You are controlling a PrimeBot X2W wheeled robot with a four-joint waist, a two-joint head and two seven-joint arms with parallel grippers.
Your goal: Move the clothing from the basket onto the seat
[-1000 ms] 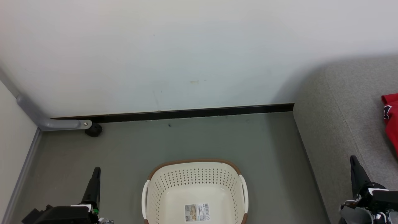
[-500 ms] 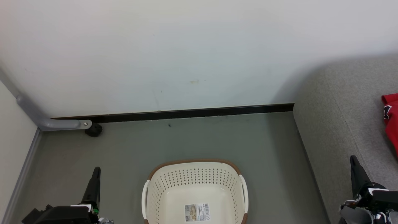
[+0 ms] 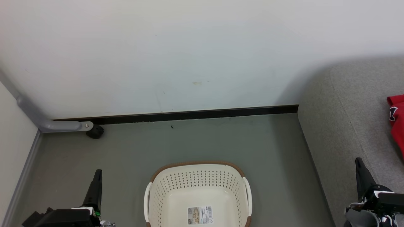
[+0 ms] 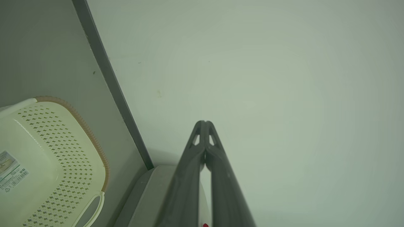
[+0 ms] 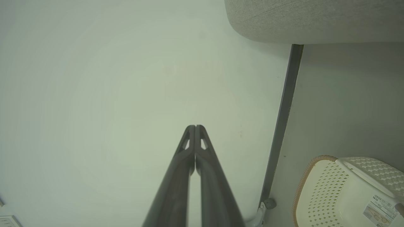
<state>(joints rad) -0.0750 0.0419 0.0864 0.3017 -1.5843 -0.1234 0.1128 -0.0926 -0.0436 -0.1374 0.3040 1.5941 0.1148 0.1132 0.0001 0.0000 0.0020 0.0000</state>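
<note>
The cream perforated basket [image 3: 197, 170] with a brown rim stands on the grey floor at the bottom centre, nothing in it but a label sticker [image 3: 200, 215]. It also shows in the left wrist view [image 4: 63, 151] and the right wrist view [image 5: 328, 189]. Red clothing [image 3: 397, 121] lies on the grey seat [image 3: 347, 119] at the right edge, partly cut off by the picture's edge. My left gripper [image 3: 98, 172] is shut to the left of the basket, holding nothing [image 4: 205, 123]. My right gripper [image 3: 358, 160] is shut beside the seat's front, holding nothing [image 5: 195, 127].
A pale wall with a dark baseboard [image 3: 189, 114] runs behind the basket. A grey pipe bracket [image 3: 53, 125] and a small black stopper [image 3: 94, 131] sit at the left corner. Open floor lies between basket and wall.
</note>
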